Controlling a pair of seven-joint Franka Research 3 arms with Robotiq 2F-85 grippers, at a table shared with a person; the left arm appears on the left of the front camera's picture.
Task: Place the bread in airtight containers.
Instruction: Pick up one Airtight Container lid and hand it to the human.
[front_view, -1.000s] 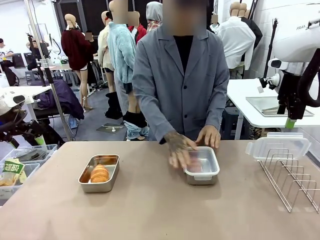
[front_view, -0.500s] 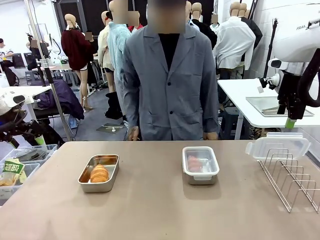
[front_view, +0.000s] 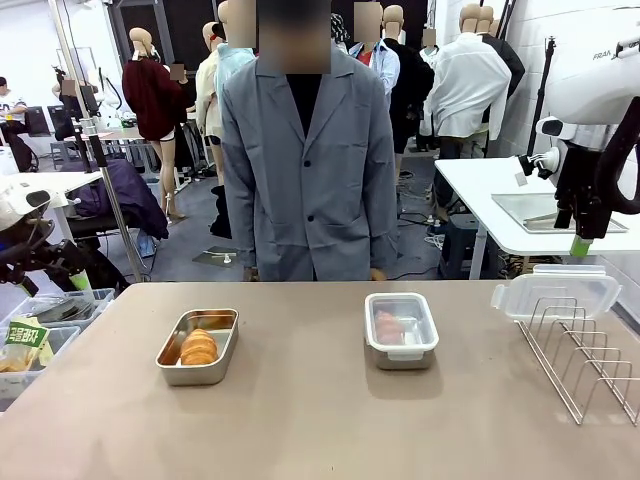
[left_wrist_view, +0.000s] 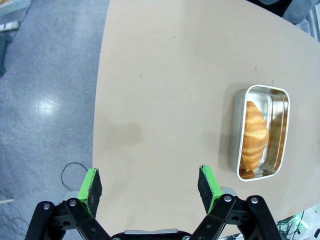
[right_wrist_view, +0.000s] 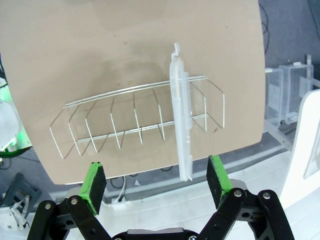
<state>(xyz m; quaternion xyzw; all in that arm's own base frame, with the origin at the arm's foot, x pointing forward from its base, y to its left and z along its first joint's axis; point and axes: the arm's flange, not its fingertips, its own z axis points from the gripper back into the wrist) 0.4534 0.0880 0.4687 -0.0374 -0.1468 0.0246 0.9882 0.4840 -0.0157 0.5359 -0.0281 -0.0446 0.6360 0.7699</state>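
Note:
Two steel airtight containers stand on the tan table (front_view: 320, 420). The left container (front_view: 226, 348) has no lid and holds one golden bread roll (front_view: 199, 347). The right container (front_view: 401, 355) has a clear lid clipped on, and something pink (front_view: 388, 326) shows dimly through it. Another clear lid (front_view: 555, 292) rests on the wire rack. My left gripper (left_wrist_view: 150, 182) hangs open above the table's edge, with the lidless container (left_wrist_view: 234, 131) and its bread (left_wrist_view: 254, 135) ahead to the right. My right gripper (right_wrist_view: 155, 177) is open high above the clear lid (right_wrist_view: 181, 125).
A wire rack (front_view: 585, 350) takes up the table's right end, and the lid stands on edge in that rack (right_wrist_view: 100, 125). Plastic bins (front_view: 40, 330) with a green packet sit off the left edge. A person in a grey coat (front_view: 300, 160) stands at the far side.
The person's hands, which pressed on the right container's lid, have pulled back off the table. The person has straightened up and shifted left. Both grippers have stayed still.

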